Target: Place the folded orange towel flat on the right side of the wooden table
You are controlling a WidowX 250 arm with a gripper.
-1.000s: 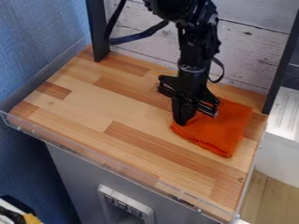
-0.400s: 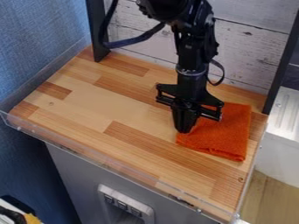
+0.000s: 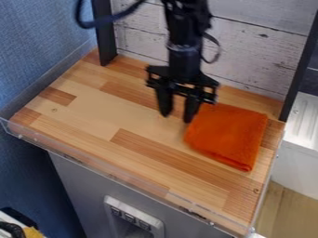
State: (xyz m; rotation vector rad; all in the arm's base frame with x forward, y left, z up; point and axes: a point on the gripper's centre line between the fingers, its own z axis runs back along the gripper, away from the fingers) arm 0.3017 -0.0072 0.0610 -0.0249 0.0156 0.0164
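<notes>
Camera view: parted black jaws above striped wood

The gripper [image 3: 177, 118] hangs with its jaws apart, holding nothing. Just beside them, toward the counter's [image 3: 142, 153] right end, lies a squarish, soft-textured orange cloth [image 3: 227, 137]; behind them stand weathered white planks [image 3: 261, 56].

Above the wooden tabletop [image 3: 93, 111], the black arm [image 3: 185, 25] is running past the top edge and hiding part of the plank wall [image 3: 261, 53]. Over the tabletop, the gripper [image 3: 177, 117] is blurring. Below the tabletop, a pale panel [image 3: 129, 217] is continuing past the bottom edge; to its lower left, a yellow item [image 3: 32, 233] is being cut off, showing too little to identify.
</notes>
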